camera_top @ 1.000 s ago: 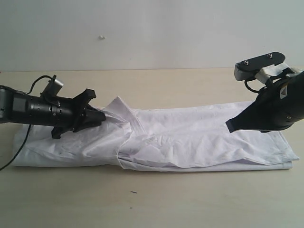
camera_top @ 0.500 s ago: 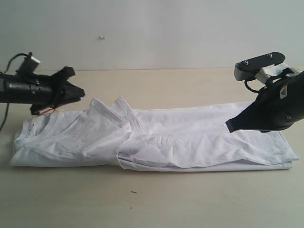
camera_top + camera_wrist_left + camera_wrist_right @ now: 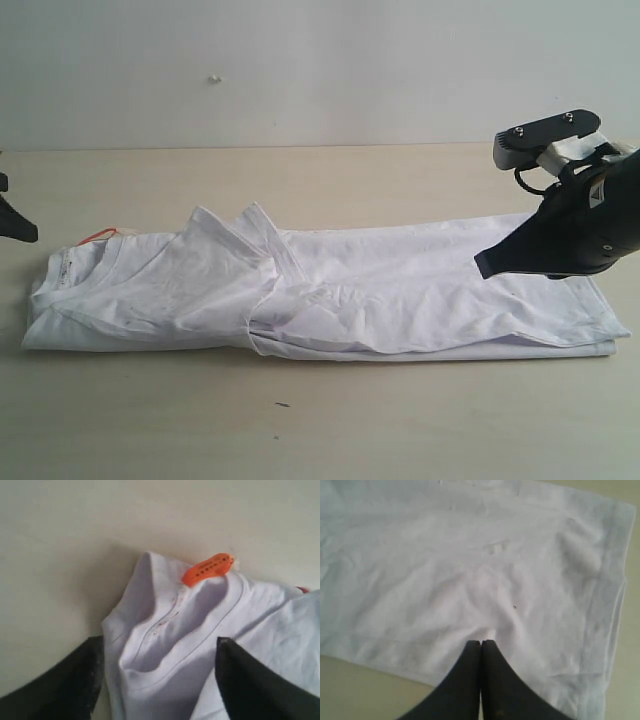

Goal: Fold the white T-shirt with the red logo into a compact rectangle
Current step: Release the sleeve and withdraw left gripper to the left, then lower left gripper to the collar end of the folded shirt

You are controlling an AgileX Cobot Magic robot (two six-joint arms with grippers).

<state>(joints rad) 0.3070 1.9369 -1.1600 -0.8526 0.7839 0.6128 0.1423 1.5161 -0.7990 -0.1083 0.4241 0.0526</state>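
The clenched right gripper (image 3: 480, 642) is hovering over the white T-shirt (image 3: 400, 290) at its right end while the left gripper (image 3: 159, 645) is hovering, spread and empty, above the collar (image 3: 200, 630)

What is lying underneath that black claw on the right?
The white T-shirt spreads under the right gripper, whose shut tips point at wrinkled cloth near the hem. The table shows beyond the edge; beneath the cloth, nothing can be seen.
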